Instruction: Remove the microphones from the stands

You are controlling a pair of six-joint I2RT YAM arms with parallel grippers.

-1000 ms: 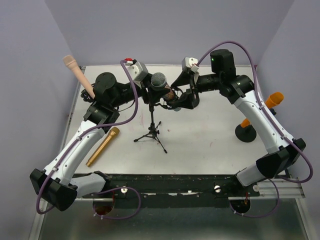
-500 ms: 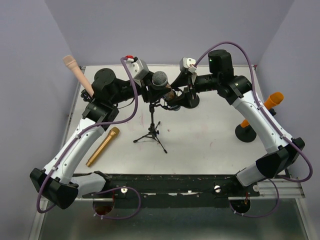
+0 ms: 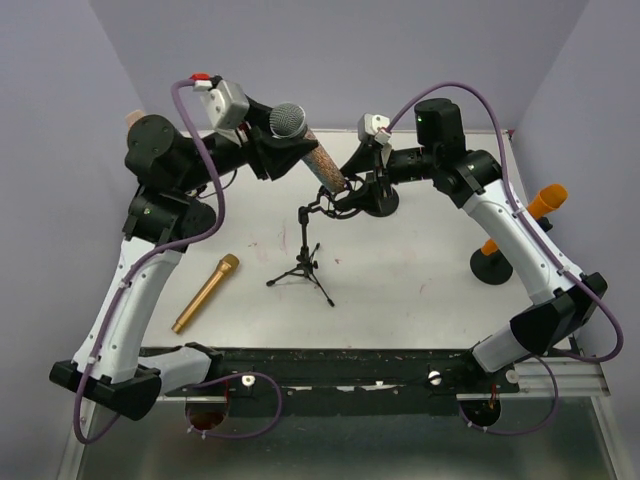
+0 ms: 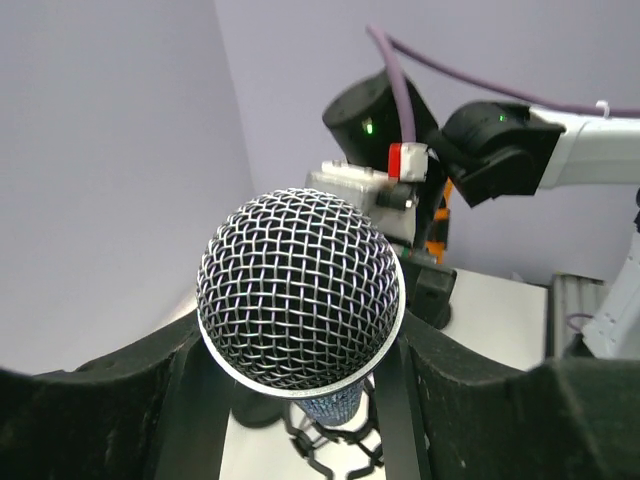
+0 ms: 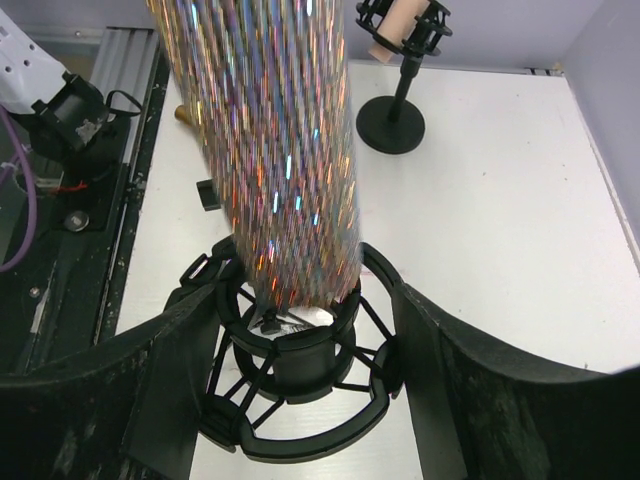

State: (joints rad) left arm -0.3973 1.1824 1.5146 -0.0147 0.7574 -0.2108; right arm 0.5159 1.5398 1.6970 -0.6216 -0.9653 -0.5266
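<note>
White worktop [image 3: 420, 270] lies below; the left jaws, clamped on the mic [image 3: 310, 152], have swung it up and left. Its tail is nearly free of the clip [image 5: 290, 385]. Right jaws flank the clip, grip unclear.

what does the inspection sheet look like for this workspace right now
surface: white table, faint marks only
job's things: glitter microphone tilted, its tail end at the shock mount of the tripod stand; cannot tell if it is fully out
clutter: gold microphone lying flat; orange microphone and beige microphone on round-base stands
grippers: left gripper shut on the glitter microphone just below its mesh head; right gripper closed on the shock mount's sides
cables: purple cables along both arms, none seen snagged
surroundings: lilac walls; black rail at the near edge
</note>
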